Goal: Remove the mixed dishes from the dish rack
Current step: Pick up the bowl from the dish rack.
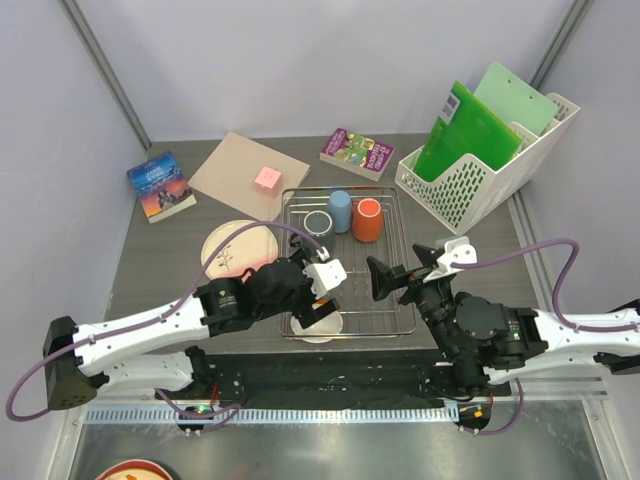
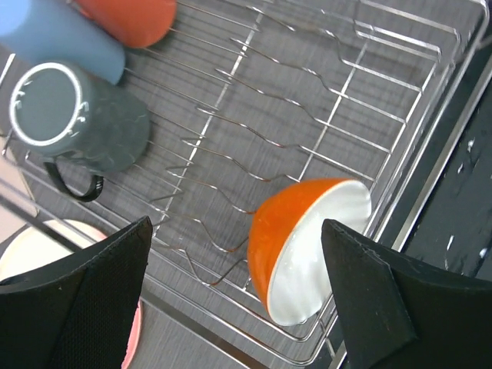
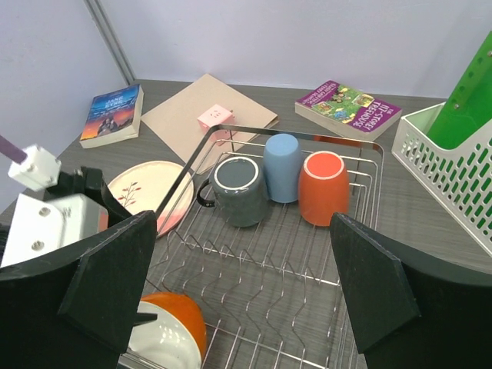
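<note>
Four dishes sit in the dish rack [image 1: 392, 292]: dark grey mug [image 1: 318, 222], light blue cup [image 1: 340, 209] and orange mug [image 1: 366, 220] together at its far end, small orange and white bowl [image 2: 307, 250] tipped on its side in the near left corner. The pink plate [image 1: 230, 248] lies on the table [image 1: 165, 265] beside it. Left gripper [image 2: 237, 231], jaws wide, hangs over the bowl; right gripper [image 3: 244, 223], equally wide, holds nothing.

In the dish rack [image 1: 365, 310], the bowl [image 2: 307, 254] is lying near-left, the mugs [image 1: 366, 219] and cup [image 1: 340, 210] are sitting far-side, and the plate [image 1: 232, 248] is lying outside, left.
</note>
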Available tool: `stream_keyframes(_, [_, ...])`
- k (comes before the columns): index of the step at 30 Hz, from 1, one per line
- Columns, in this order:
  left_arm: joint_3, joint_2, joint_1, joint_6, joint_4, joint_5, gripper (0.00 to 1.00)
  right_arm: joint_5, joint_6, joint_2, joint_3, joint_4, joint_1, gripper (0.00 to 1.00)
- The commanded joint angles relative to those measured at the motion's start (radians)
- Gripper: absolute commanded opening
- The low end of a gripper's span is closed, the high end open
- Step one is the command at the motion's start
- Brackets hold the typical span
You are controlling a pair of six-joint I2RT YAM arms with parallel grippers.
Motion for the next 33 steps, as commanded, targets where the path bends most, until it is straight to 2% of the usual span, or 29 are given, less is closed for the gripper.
stream_keyframes(1, [-0.015, 0.009, -0.004, 0.077, 0.034, 0.085, 0.89, 0.041, 0.019, -0.011, -0.005, 0.014, -0.002, 1.00])
stream_keyframes(9, [-0.057, 0.030, -0.004, 0.071, 0.047, 0.148, 0.90, 0.045, 0.065, -0.041, -0.048, 0.008, -0.002, 1.00])
stream_keyframes(15, [-0.123, 0.075, -0.002, 0.064, 0.121, 0.147, 0.81, 0.054, 0.087, -0.052, -0.077, 0.007, -0.002, 1.00])
stream_keyframes(19, [-0.116, 0.110, -0.001, 0.088, 0.130, 0.094, 0.69, 0.056, 0.099, -0.058, -0.088, 0.005, 0.000, 1.00])
stream_keyframes(20, [-0.116, 0.115, -0.002, 0.093, 0.139, 0.087, 0.62, 0.059, 0.104, -0.060, -0.093, 0.005, -0.002, 0.99])
stream_keyframes(23, [-0.118, 0.109, -0.001, 0.088, 0.150, 0.074, 0.50, 0.067, 0.113, -0.072, -0.106, 0.004, -0.002, 1.00])
stream_keyframes(28, [-0.135, 0.067, -0.002, 0.087, 0.164, 0.065, 0.39, 0.074, 0.116, -0.089, -0.123, 0.005, -0.002, 1.00])
stream_keyframes(33, [-0.127, 0.055, -0.002, 0.087, 0.163, 0.079, 0.22, 0.077, 0.116, -0.075, -0.123, 0.007, -0.002, 1.00])
